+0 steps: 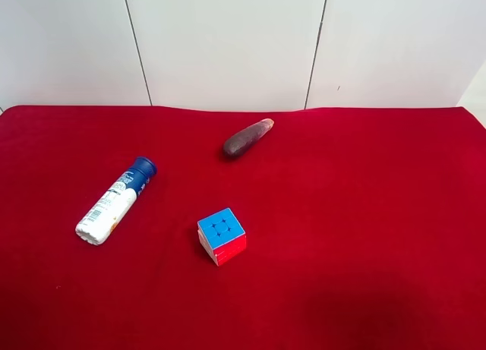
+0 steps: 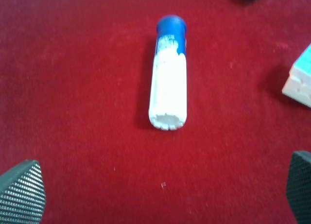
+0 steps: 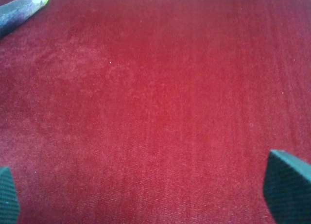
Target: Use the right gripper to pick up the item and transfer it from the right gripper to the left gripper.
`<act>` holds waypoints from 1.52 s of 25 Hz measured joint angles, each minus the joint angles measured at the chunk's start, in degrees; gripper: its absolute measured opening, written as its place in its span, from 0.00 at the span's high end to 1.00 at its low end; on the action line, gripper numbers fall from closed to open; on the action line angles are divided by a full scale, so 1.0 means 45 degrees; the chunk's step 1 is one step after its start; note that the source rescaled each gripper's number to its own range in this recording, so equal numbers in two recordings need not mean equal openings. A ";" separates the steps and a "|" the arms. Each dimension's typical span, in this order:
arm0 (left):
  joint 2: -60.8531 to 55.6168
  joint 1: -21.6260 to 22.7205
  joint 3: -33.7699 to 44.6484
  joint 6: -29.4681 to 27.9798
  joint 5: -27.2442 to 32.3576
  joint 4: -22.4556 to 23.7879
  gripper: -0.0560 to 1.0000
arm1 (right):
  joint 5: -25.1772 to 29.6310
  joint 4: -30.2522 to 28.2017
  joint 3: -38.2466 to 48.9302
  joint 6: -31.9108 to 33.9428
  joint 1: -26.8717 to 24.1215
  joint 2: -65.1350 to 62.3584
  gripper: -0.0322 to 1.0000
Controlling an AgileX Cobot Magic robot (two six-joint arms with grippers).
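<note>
The item (image 1: 115,200) is a slim white bottle with a blue label and dark blue cap, lying on its side on the red cloth at the left of the exterior high view. The left wrist view shows the item (image 2: 168,74) lying ahead of my left gripper (image 2: 160,197), whose fingertips (image 2: 22,192) stand far apart and touch nothing. My right gripper (image 3: 150,195) is open too, its fingertips (image 3: 286,185) wide apart over bare red cloth with nothing between them. Neither arm shows in the exterior high view.
A multicoloured cube (image 1: 221,235) sits near the middle of the red cloth (image 1: 364,213), with its corner (image 2: 300,79) in the left wrist view. A dark brown-purple oblong vegetable (image 1: 247,138) lies toward the back, its tip (image 3: 22,9) in the right wrist view. White wall panels stand behind.
</note>
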 joint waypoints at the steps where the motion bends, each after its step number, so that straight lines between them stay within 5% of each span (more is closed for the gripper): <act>1: 0.0000 0.0000 0.0069 0.0000 -0.0098 0.0018 0.00 | 0.0000 0.0000 0.0000 0.0000 0.0000 0.0000 0.00; 13: 0.0000 0.0096 0.0071 0.0000 -0.0153 0.0031 0.00 | 0.0000 0.0000 0.0000 0.0000 0.0000 0.0000 0.00; 22: 0.0000 0.2440 0.0071 0.0000 -0.0153 0.0031 0.00 | 0.0000 0.0000 0.0000 0.0000 0.0000 0.0000 0.00; 38: 0.0000 0.2543 0.0071 0.0000 -0.0153 0.0031 0.00 | 0.0000 0.0000 0.0000 0.0000 0.0000 0.0000 0.00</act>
